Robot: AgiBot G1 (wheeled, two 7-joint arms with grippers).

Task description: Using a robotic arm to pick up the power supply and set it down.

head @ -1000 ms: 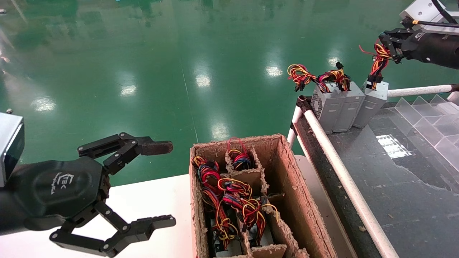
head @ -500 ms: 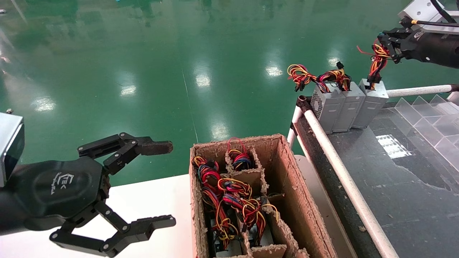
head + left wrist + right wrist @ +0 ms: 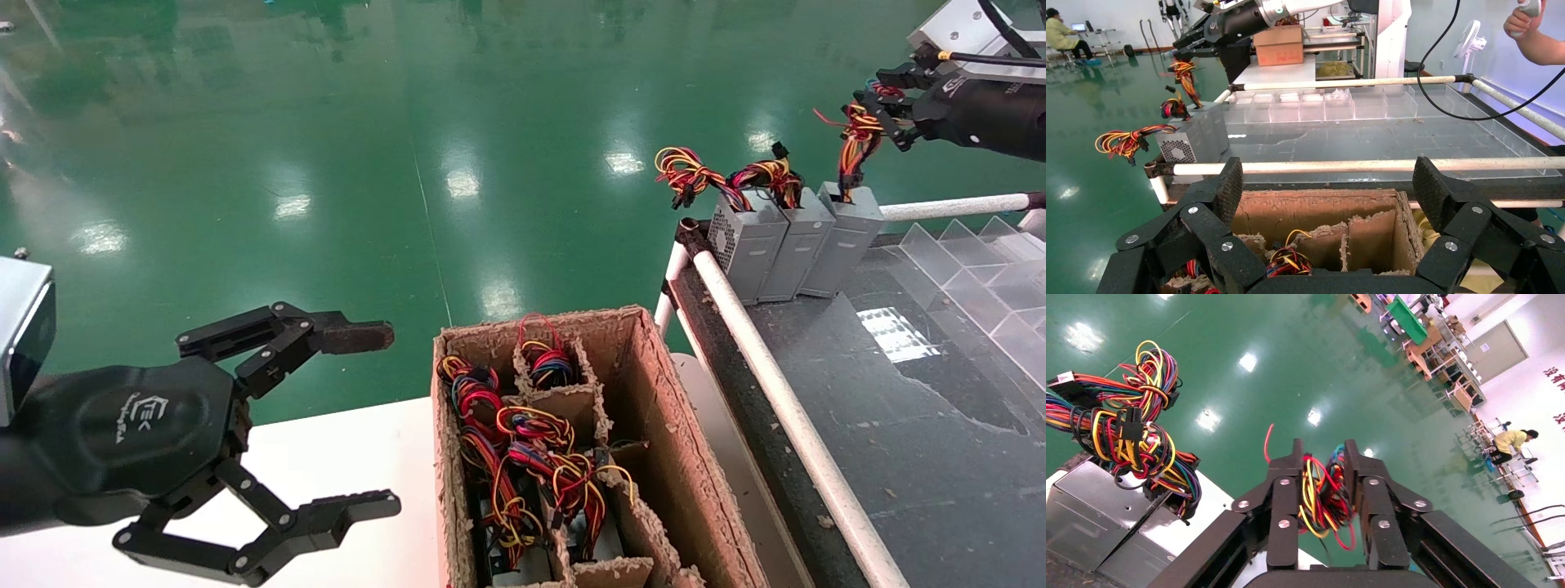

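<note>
The power supply (image 3: 846, 241) is a small grey box standing tilted at the far end of the dark conveyor top, leaning against two similar boxes. Its orange, yellow and red wires (image 3: 854, 151) rise to my right gripper (image 3: 874, 110), which is starting to open around the bundle above the box. In the right wrist view the wires (image 3: 1321, 496) fill the gap between the black fingers of that gripper (image 3: 1322, 450), and a stray red loop sticks out. My left gripper (image 3: 384, 418) hangs open over the white table, holding nothing; the left wrist view shows this gripper (image 3: 1329, 184) facing the cardboard box.
Two more grey supplies (image 3: 768, 245) stand beside it, one with a perforated vent side. A worn cardboard box (image 3: 654, 408) with dividers holds several wire bundles. A white pipe rail (image 3: 784, 392) edges the conveyor. Clear dividers (image 3: 989, 269) lie at the right. A person's hand (image 3: 1529, 24) shows far off.
The right gripper has stayed almost still. The power supply still leans against the other two boxes.
</note>
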